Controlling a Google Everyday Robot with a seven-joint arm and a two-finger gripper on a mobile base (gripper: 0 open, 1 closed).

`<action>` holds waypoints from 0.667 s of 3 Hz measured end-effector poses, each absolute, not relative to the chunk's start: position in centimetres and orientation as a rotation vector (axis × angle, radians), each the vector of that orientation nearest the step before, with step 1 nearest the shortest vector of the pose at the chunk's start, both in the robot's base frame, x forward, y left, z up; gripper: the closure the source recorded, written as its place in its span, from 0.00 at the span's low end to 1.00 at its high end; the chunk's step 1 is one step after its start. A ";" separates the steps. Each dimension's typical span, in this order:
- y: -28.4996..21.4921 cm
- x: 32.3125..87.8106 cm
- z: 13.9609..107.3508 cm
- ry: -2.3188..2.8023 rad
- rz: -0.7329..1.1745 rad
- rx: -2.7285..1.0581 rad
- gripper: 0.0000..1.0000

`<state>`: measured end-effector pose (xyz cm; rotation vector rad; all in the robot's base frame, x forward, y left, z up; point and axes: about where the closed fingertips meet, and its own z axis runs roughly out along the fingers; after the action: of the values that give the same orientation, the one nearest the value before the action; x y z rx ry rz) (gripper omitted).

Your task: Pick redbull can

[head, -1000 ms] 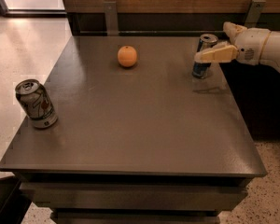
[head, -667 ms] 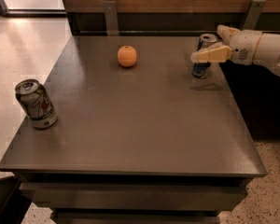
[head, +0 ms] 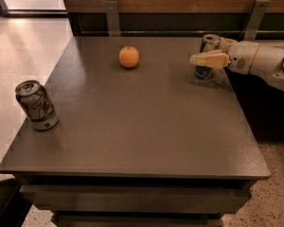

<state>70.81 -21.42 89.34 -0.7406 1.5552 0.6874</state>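
The redbull can is a slim blue-and-silver can with a silver top. It stands upright on the dark table near the far right edge. My gripper reaches in from the right at the height of the can's middle. Its cream-coloured end lies across the front of the can and hides part of the can's body. The white arm extends off the right side of the view.
An orange lies on the far middle of the table. A wider white can with red and green marks stands near the left edge. A wooden wall with metal brackets runs behind the table. Light floor lies to the left.
My gripper has moved a little to the left along the can. The can, the orange and the white can have not moved.
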 end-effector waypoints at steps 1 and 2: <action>-21.1 70.9 89.4 1.554 0.691 -0.744 0.41; -20.8 70.9 89.3 1.552 0.696 -0.747 0.64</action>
<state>70.93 -20.79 89.34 -0.7470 1.5523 0.6955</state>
